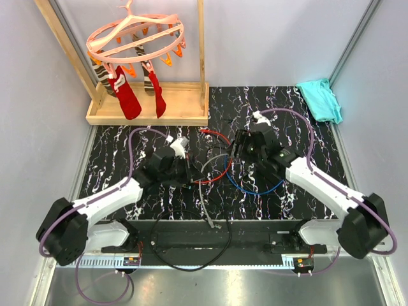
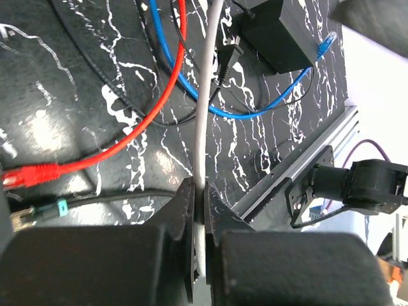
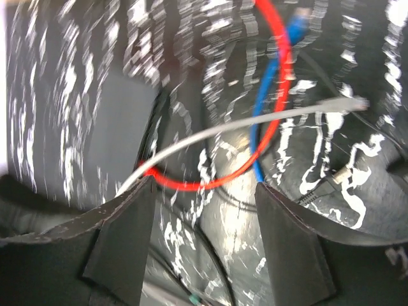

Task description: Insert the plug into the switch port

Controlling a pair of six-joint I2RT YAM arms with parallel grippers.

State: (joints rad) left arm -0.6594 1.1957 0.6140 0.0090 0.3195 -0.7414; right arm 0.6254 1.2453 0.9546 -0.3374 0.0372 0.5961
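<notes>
The flat tabletop (image 1: 280, 95) is black with thin white veins, like marble. The thin red cable (image 2: 179, 51) ends in a red plug (image 2: 32, 175). Next to it are a thin blue cable (image 2: 255, 113) and a thin light grey cable (image 2: 201, 115). The small box-shaped block (image 2: 274, 35) is plain matte black. The left gripper (image 2: 203, 210) and the right gripper (image 3: 205, 185) are black. The soft crumpled cloth (image 1: 320, 100) is turquoise. The round plastic hanger (image 1: 135, 58) is salmon-orange, and the socks (image 1: 127, 99) on it are red or dark with a light pattern.
</notes>
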